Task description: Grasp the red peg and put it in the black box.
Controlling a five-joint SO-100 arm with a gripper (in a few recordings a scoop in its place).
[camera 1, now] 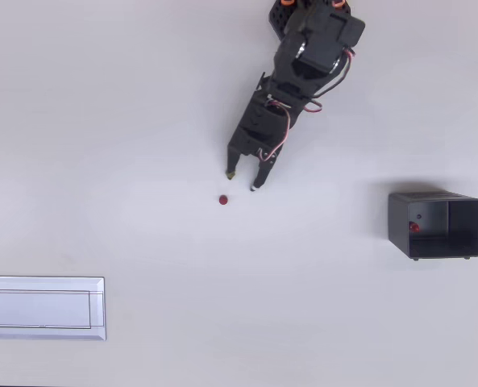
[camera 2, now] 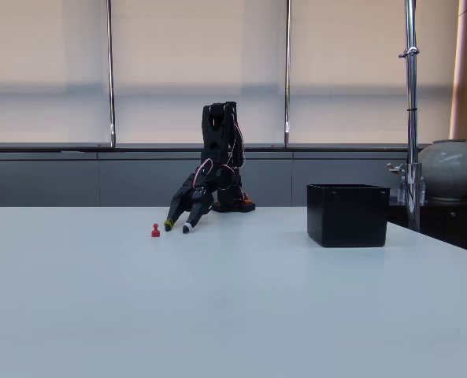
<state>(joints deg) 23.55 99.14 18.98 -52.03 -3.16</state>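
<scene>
White table (camera 2: 233,315) carries one red peg (camera 2: 155,230), upright and just beside the gripper (camera 2: 178,227), whose two fingers are spread apart and hold nothing. One black box (camera 2: 348,214) stands well apart at right; overhead, a second red peg (camera 1: 413,227) lies inside. Blinds cover the far windows.

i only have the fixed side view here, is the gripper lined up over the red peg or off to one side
Observer: Off to one side. In the overhead view the red peg lies just beyond the gripper, nearer its yellow fingertip, not between them.
Operator: jaws open?
Observer: Yes, the fingertips stand apart, nothing between them.
Operator: anything in the black box already
Observer: From above, a small red thing shows inside the black box, near its left wall.
</scene>
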